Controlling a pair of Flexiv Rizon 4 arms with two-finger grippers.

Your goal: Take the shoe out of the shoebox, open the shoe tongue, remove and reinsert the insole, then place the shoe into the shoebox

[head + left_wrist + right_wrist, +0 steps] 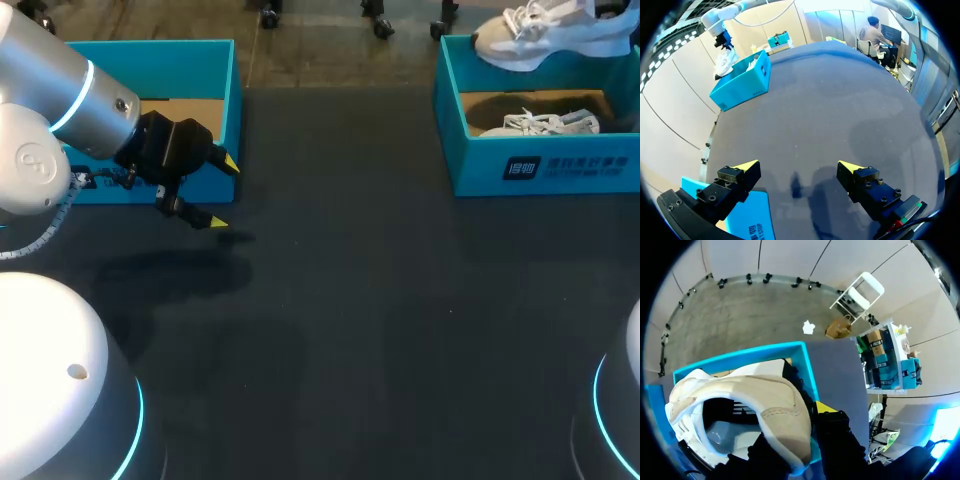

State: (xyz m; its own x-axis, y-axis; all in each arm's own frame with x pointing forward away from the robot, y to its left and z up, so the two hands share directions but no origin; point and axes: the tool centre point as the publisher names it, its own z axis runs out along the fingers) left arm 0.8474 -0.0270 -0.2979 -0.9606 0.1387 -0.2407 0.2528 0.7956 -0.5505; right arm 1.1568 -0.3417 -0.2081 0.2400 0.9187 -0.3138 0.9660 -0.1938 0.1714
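White shoe (755,400) in right tool (792,437) (above shoebox (809,367))

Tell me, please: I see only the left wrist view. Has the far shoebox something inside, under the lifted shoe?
Observer: Yes. In the head view a second white shoe lies inside the right shoebox.
Operator: How is the lifted shoe turned?
Observer: In the right wrist view the lifted shoe turns its opening toward the camera, so its inside shows.
Operator: And the near box?
Observer: The head view shows the brown cardboard floor of the left shoebox, with no shoe on the part that is visible.
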